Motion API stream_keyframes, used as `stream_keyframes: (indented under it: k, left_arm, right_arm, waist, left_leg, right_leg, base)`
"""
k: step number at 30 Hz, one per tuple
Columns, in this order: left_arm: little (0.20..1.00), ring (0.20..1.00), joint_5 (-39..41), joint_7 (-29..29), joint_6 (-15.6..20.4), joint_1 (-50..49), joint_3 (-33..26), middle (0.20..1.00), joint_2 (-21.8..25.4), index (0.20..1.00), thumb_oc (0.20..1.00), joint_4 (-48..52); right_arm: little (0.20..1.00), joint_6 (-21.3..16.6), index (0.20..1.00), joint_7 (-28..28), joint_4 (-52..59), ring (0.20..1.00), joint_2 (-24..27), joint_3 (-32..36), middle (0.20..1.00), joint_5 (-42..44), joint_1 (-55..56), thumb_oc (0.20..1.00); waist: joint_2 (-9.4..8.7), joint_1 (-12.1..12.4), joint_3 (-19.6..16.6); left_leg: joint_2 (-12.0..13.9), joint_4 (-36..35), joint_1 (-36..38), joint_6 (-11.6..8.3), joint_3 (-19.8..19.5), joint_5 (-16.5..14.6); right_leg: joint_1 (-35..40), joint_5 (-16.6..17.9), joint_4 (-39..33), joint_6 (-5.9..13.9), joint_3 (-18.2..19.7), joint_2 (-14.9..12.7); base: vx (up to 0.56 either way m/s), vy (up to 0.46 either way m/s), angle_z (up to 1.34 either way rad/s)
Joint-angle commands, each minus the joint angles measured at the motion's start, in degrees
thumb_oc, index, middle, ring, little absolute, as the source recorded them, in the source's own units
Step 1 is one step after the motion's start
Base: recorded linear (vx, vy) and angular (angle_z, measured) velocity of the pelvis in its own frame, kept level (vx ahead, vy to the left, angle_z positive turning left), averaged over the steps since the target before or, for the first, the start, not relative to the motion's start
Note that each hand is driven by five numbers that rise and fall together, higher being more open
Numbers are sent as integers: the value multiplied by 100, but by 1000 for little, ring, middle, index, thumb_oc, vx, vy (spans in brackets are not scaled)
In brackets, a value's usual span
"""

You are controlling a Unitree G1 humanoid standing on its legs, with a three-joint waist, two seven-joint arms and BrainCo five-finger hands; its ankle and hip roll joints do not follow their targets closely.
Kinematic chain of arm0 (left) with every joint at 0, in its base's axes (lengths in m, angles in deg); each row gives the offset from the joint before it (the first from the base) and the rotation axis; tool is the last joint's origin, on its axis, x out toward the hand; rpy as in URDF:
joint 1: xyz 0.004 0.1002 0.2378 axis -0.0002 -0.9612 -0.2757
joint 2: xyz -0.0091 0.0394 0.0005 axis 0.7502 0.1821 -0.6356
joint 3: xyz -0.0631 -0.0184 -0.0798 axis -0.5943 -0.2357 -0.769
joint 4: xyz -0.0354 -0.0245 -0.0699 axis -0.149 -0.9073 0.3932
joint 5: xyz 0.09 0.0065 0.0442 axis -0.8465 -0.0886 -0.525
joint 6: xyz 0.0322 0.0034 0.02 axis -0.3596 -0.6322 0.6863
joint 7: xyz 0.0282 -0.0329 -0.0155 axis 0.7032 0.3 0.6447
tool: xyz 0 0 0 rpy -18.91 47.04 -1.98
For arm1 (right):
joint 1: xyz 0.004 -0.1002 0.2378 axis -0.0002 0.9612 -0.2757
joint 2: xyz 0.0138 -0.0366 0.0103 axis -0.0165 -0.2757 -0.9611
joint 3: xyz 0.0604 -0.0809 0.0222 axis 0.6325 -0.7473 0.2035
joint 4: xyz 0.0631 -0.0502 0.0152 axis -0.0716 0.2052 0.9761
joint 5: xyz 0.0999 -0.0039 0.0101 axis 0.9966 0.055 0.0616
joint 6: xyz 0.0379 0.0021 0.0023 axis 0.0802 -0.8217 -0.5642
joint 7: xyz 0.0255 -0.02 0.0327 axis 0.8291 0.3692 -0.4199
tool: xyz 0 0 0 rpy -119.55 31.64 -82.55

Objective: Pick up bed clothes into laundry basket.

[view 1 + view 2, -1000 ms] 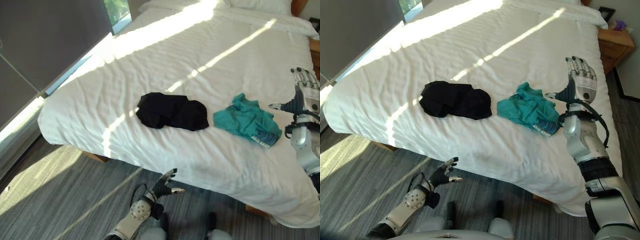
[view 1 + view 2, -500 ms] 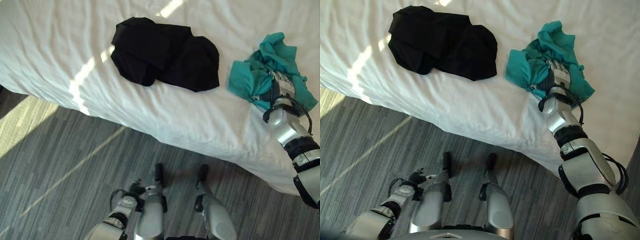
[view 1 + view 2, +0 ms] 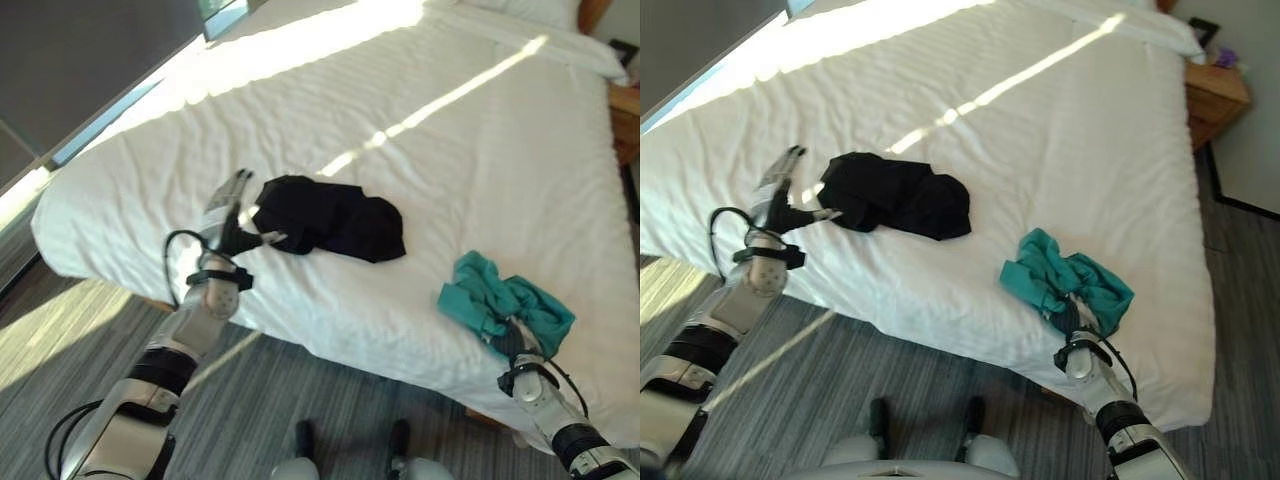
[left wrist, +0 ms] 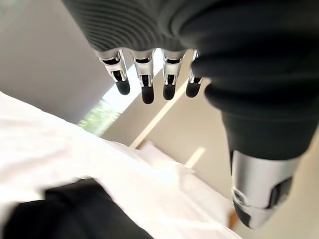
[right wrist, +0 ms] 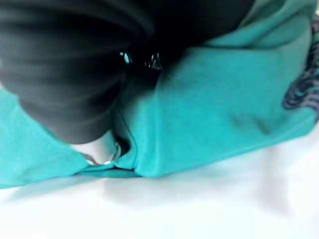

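Left eye view has my left hand [image 3: 232, 212] raised over the near left part of the bed [image 3: 420, 130], just beside the left edge of the black garment [image 3: 335, 215]. Its fingers are straight and spread, the thumb sticking out toward the cloth, and they grasp nothing. From the left wrist view the fingers [image 4: 145, 82] hang in a loose row with the thumb [image 4: 256, 189] apart from them, and the black garment [image 4: 75, 211] lies on the white sheet below and past them.

My right hand [image 3: 1077, 318] is down at the near right part of the bed, pushed into the teal garment [image 3: 1070, 280]. That cloth is bunched in a heap near the bed's front edge, well apart from the black one. The dark back of my right hand shows at the near side of the heap, with the wrist coming up from below the mattress edge. In the right wrist view the teal cloth [image 5: 214, 99] is folded around the dark cover, and a bit of silver peeks out under a fold, and the fingers are buried in the cloth, clenched on it.

Both garments lie on the white sheet. Bands of sunlight cross the bed. A wooden nightstand [image 3: 1215, 92] stands at the far right of the bed.
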Motion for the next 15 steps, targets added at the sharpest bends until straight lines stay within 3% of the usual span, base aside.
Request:
stream_keyframes:
  k: [1, 8, 15]
  left_arm:
    - [1000, 1000, -778, 101, -464, 940, 31, 1000, -320, 1000, 1000, -1218]
    - [1000, 1000, -1256, 122, -1228, 2206, 718, 1000, -551, 1000, 1000, -3986]
    - [1000, 1000, -1407, 260, -1454, 3455, 1032, 1000, -84, 1000, 1000, -4493]
  right_arm:
    - [200, 551, 200, 1235, -1313, 200, -311, -1033, 200, -169, 1484, 200]
    - [200, 479, 200, 875, -895, 200, -196, -683, 200, 517, 1211, 200]
    - [200, 349, 200, 716, -609, 200, 41, -679, 200, 743, 1102, 200]
  waist:
    - [351, -239, 616]
    - [267, -662, 703]
    - [15, -918, 1087]
  left_leg:
    - [318, 69, 84, -221, 607, -726]
    - [344, 69, 102, -223, 900, -742]
    - [464, 69, -391, -252, 988, -604]
  right_leg:
    - [340, -506, 97, 565, -18, -366]
    - [31, -348, 97, 656, 231, -379]
    - [-569, -135, 97, 733, 225, -427]
  base:
    - [34, 68, -43]
    - [-30, 38, -27]
    - [-118, -16, -8]
